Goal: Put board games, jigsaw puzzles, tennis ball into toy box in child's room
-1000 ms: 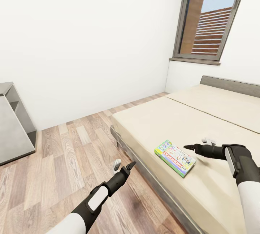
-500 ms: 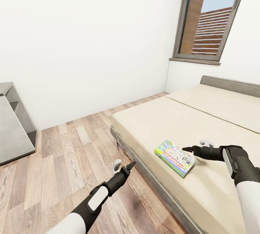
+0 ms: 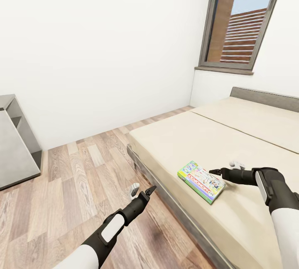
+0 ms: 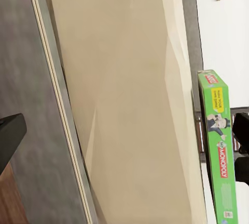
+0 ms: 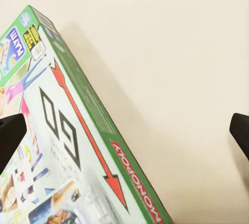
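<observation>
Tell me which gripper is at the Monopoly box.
The right gripper, open beside the Monopoly box on the bed. The left gripper hangs over the floor.

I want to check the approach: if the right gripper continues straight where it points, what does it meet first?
Probably the green-edged Monopoly board game box lying flat on the beige bed. The open right gripper points at its near end; depth is unclear.

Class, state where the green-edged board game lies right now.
In the head view, the green-edged board game lies flat on the bed near its floor-side edge, just ahead of the open right claw.
</observation>
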`<state>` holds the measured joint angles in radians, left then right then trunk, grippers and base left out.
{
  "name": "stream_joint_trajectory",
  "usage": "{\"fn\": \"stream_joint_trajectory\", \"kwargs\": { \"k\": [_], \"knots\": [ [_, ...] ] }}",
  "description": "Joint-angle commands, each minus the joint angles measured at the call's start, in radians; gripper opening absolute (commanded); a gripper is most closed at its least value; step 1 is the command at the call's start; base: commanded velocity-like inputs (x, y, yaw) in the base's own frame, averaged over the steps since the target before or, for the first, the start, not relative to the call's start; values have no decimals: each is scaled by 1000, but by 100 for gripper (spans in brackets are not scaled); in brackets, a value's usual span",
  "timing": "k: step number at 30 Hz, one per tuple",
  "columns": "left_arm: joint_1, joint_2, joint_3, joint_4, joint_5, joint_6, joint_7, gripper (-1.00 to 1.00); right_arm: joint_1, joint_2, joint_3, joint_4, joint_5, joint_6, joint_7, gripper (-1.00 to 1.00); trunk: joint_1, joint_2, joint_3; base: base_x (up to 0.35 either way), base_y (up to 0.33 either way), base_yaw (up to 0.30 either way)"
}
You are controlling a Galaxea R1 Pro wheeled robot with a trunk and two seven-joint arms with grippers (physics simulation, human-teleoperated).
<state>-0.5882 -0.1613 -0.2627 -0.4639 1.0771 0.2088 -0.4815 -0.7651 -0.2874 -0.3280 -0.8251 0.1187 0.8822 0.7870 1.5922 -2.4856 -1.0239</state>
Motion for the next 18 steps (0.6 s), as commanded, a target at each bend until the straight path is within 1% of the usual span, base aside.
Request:
{"fn": "stream_joint_trajectory", "kwargs": {
  "k": [1,18],
  "knots": [
    [-1,0,-3,1,11,6,-2,100,0,1,-2,14,13,8,8,100,0,0,-1,0,0,0],
    [-1,0,-3,1,11,6,-1,100,-1,2,-2,53,13,8,8,100,0,0,-1,0,0,1]
  ]
}}
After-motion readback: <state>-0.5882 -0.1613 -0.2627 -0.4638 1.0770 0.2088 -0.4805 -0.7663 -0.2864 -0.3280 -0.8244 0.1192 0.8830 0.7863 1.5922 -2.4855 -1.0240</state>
